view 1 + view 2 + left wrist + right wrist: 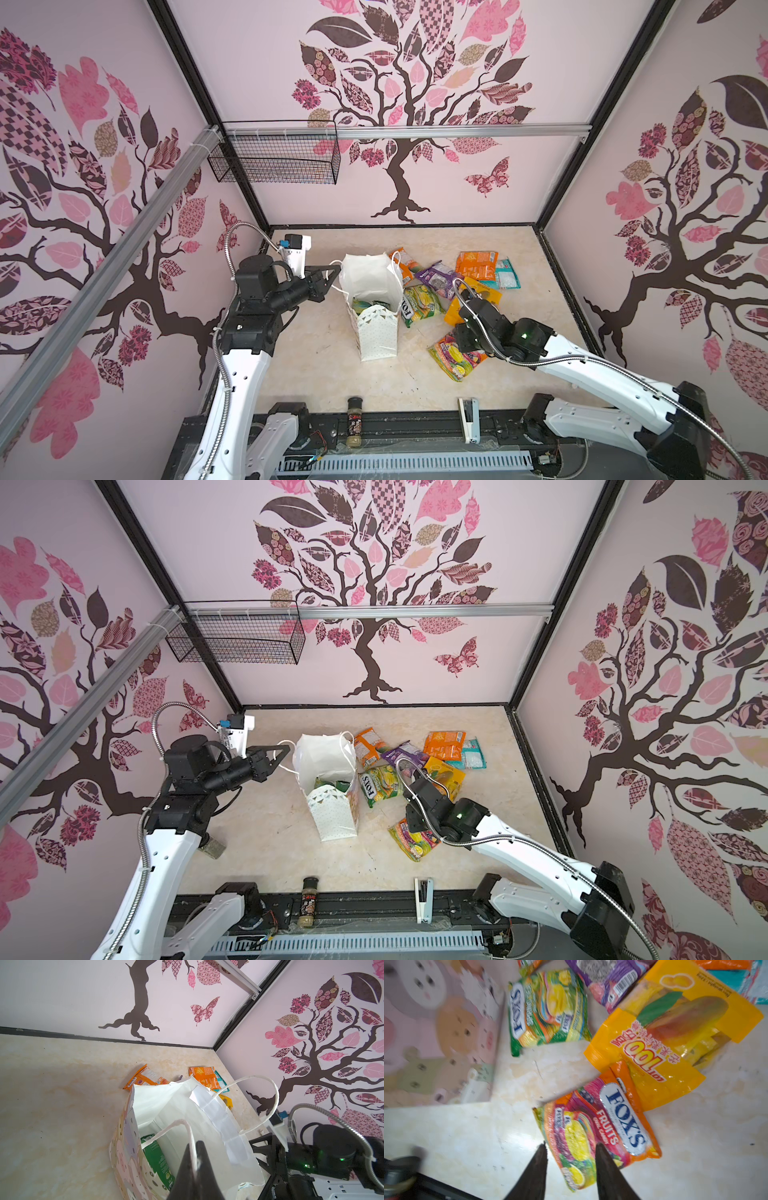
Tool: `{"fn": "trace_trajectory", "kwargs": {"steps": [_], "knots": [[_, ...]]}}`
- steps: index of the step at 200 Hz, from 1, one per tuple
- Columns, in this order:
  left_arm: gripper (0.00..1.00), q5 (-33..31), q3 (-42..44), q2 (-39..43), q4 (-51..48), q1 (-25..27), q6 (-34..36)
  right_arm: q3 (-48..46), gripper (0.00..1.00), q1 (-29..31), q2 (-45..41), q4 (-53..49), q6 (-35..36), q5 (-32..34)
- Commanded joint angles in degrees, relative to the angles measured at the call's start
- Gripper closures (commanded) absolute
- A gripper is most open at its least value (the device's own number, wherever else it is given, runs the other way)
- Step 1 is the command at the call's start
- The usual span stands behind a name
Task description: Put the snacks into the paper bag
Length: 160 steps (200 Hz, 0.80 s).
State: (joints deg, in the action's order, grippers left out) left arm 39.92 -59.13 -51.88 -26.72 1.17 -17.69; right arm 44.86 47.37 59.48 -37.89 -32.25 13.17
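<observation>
The white paper bag [376, 332] [334, 816] stands mid-table with its mouth held wide. My left gripper [195, 1147] [332, 276] is shut on one of its cord handles. A green packet [158, 1159] lies inside the bag. Right of the bag lie loose snacks: a green FOX'S packet [422, 303] [548, 1007], a yellow one [486, 295] [664, 1043], purple [438, 278], orange [476, 264] and teal [507, 280]. My right gripper [571, 1145] hangs open just above a pink-orange FOX'S Fruits packet [602, 1126] [453, 361], and its fingers straddle the packet's near end.
A dark-capped spice jar [354, 422] and a white stapler [469, 419] stand at the table's front edge. Another orange packet [405, 259] leans behind the bag. A black wire basket [276, 153] hangs on the back wall at the left.
</observation>
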Motion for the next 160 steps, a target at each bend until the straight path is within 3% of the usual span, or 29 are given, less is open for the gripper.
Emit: {"fn": "trace_trajectory", "kwargs": {"steps": [1,59,116,139,160], "knots": [[0.94,0.1,0.9,0.4,0.5,0.2,0.4,-4.3,0.48,-4.2,-6.2,-0.1,-5.6,-0.9],[0.94,0.3,0.9,0.4,0.5,0.2,0.6,-17.5,0.35,-6.8,-19.5,5.3,-16.2,0.9],[0.94,0.5,0.9,0.4,0.4,0.2,0.5,-24.2,0.26,-8.9,-21.9,10.6,-19.7,-0.1],[0.93,0.5,0.8,0.4,0.3,0.2,0.6,-26.6,0.25,-12.2,-21.9,13.5,-19.6,-4.2],[0.94,0.4,0.8,0.5,0.1,0.2,0.6,-30.6,0.25,-19.2,-22.3,18.5,-19.4,-13.0]]}}
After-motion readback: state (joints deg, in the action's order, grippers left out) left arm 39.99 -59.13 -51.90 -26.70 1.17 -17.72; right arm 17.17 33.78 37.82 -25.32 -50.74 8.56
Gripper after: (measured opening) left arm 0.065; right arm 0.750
